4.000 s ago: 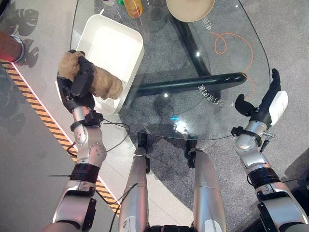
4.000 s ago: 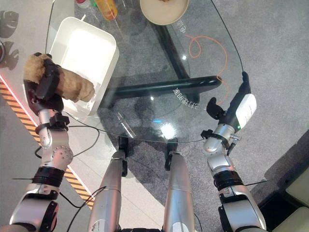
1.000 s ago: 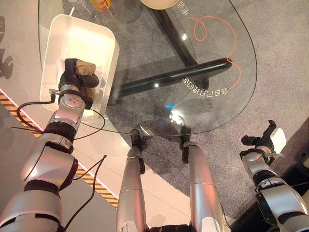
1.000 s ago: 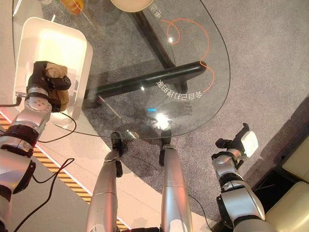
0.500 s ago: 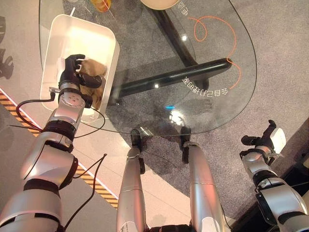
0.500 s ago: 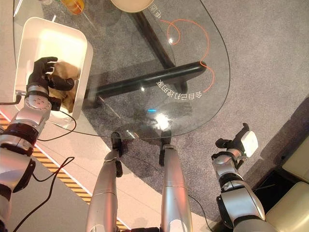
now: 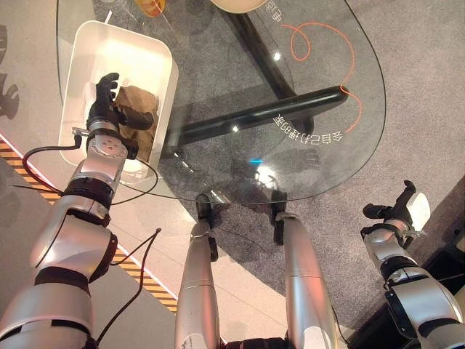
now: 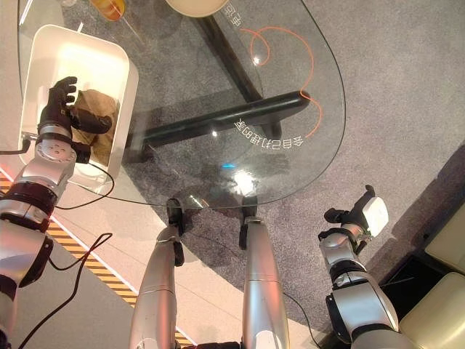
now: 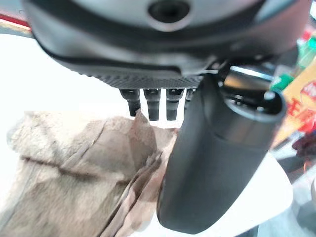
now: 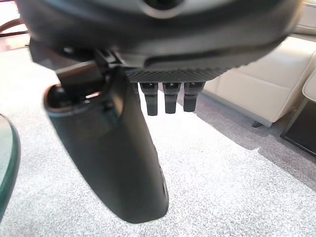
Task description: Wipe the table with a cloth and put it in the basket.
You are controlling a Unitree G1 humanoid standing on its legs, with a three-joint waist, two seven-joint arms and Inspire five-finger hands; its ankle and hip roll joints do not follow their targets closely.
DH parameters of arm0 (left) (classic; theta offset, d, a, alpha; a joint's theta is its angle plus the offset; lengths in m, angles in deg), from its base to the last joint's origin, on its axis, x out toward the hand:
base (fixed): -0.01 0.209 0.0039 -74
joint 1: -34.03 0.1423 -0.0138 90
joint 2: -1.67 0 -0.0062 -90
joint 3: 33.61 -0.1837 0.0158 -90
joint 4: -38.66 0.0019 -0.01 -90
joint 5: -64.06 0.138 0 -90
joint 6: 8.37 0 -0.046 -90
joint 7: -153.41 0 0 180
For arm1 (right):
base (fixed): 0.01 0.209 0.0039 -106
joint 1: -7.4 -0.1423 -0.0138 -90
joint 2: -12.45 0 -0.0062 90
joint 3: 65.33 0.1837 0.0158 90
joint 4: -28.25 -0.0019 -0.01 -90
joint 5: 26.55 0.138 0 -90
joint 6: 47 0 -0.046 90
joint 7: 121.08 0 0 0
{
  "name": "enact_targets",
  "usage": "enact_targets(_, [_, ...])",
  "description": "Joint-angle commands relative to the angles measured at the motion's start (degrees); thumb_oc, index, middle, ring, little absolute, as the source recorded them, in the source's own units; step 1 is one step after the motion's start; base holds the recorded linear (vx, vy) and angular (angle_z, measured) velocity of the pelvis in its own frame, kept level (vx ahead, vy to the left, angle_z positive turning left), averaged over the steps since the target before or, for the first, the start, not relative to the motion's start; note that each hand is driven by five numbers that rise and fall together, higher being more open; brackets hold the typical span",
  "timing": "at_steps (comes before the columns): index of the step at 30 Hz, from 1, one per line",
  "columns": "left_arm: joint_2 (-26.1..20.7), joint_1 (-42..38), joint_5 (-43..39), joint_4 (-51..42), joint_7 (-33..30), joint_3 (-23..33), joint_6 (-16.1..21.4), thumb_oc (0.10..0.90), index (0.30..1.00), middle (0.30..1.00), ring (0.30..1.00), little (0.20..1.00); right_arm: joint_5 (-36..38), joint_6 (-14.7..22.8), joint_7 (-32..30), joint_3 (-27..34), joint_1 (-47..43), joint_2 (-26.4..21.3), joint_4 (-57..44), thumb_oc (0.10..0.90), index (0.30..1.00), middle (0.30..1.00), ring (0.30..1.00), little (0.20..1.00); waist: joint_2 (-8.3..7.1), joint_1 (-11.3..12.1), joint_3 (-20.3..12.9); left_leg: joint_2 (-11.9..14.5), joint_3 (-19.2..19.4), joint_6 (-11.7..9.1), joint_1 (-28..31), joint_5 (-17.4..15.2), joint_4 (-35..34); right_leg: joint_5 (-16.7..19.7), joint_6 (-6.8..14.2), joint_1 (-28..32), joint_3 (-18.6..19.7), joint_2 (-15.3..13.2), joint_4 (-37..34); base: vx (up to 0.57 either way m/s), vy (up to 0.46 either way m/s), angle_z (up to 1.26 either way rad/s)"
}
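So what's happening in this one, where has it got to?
The brown cloth lies inside the white basket at the robot's left, on the glass table. The left hand is open just above the cloth, fingers straight, no grip on it. The right hand hangs idle and open off the table's edge, over the carpet.

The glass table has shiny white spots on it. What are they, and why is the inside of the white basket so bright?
Left eye view: the spots on the glass table are glare, probably lamps mirrored in the glass. Right eye view: the basket glows nearly pure white inside, so its floor is washed out. Left wrist view: the cloth stays clear, while the left hand looks big and dark up close.
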Motion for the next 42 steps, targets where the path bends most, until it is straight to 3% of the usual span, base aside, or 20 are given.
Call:
enact_targets(1, [-6.8,-2.2,-3.1,-2.9,-9.0,6.1,8.0,0.800,0.900,0.900,0.900,0.900,2.8,1.0,-3.4,0.6,5.4,-1.0,-0.2,0.800,0.900,0.900,0.900,0.900,-0.70,0.8,-1.5,-3.3,5.9,6.8,2.8,-5.4,4.4,4.0,-0.3,5.8,1.6,4.7,-8.9,-0.01,-0.044,0.02])
enact_targets(6, [-7.0,0.3,-5.0,-4.2,-11.5,9.5,12.8,0.800,0.900,0.900,0.900,0.900,3.0,1.3,-3.7,1.0,6.4,-0.5,-0.2,0.800,0.900,0.900,0.900,0.900,-0.97,1.3,-1.5,-3.6,5.9,6.1,6.6,-4.0,0.9,5.2,0.2,9.8,1.1,4.4,-12.3,-0.02,-0.030,-0.01])
enact_targets(8, [-7.8,1.7,-6.3,-6.2,-13.1,12.2,16.1,0.800,0.900,0.900,0.900,0.900,3.3,1.3,-2.9,2.0,7.7,-0.5,0.1,0.800,0.900,0.900,0.900,0.900,-1.01,1.8,-1.5,-3.7,5.9,5.4,12.1,-2.3,-4.1,6.3,0.9,15.1,0.7,4.0,-16.5,-0.03,-0.064,-0.06])
enact_targets(12, [-8.3,4.8,-8.1,-8.7,-12.5,15.0,18.4,0.800,0.900,0.900,0.900,0.900,3.6,1.5,-1.6,3.5,9.8,-0.2,0.2,0.800,0.900,0.900,0.900,0.900,-0.92,2.5,-1.5,-3.7,5.7,4.6,18.5,-0.8,-9.1,7.3,1.6,21.3,0.0,3.3,-20.8,-0.03,-0.054,-0.04])
enact_targets(16, [-8.0,12.2,-11.3,-10.1,-9.1,19.2,18.5,0.800,0.900,0.900,0.900,0.900,4.8,0.7,0.8,5.5,14.2,0.5,0.9,0.800,0.900,0.900,0.900,0.900,-0.53,3.8,-6.1,-3.7,5.8,3.9,25.6,1.0,-16.5,8.2,2.5,29.0,-1.4,1.9,-27.0,0.02,-0.040,0.04])
enact_targets(25, [-3.1,32.5,-13.2,-8.7,4.3,28.3,13.5,0.800,0.900,0.900,0.900,0.900,4.0,0.0,7.2,9.8,23.6,2.5,2.1,0.800,0.900,0.900,0.900,0.900,0.52,5.5,-15.6,-3.1,5.9,2.9,37.7,3.0,-26.7,10.1,3.6,43.6,-4.0,0.4,-37.9,0.07,-0.001,0.09])
enact_targets(26, [-1.3,36.0,-12.2,-7.7,6.9,28.9,11.4,0.800,0.900,0.900,0.900,0.900,3.3,-0.4,8.2,10.2,24.9,3.1,2.1,0.800,0.900,0.900,0.900,0.900,0.45,5.9,-17.1,-3.0,5.9,2.8,38.9,2.9,-27.3,10.2,3.8,45.4,-4.2,0.3,-39.0,0.10,0.017,0.14])
enact_targets(30, [4.7,45.5,-9.1,-3.0,11.6,28.9,11.1,0.800,0.900,0.900,0.900,0.900,1.1,-1.4,10.6,11.0,28.0,4.4,3.1,0.800,0.900,0.900,0.900,0.900,0.17,6.6,-21.3,-2.7,5.9,3.0,42.4,2.0,-27.9,10.7,4.2,49.8,-5.2,0.0,-41.6,0.10,0.039,0.10])
enact_targets(36, [10.5,53.2,-4.1,6.3,16.8,29.1,9.5,0.800,0.900,0.900,0.900,0.900,-2.8,-2.4,13.2,11.0,29.9,5.2,4.4,0.800,0.900,0.900,0.900,0.900,-0.50,7.1,-25.2,-2.2,6.3,3.2,46.3,0.5,-28.1,11.3,4.6,53.9,-5.0,-0.1,-44.0,0.11,0.051,0.04])
enact_targets(42, [15.2,57.2,0.3,11.9,19.8,29.0,7.0,0.800,0.900,0.900,0.900,0.900,-5.0,-2.2,16.0,11.5,30.8,6.2,5.2,0.800,0.900,0.900,0.900,0.900,-1.28,7.3,-26.7,-1.8,6.8,3.4,48.1,-0.4,-28.1,11.3,4.9,55.7,-5.2,-0.2,-44.6,0.04,0.020,-0.01])
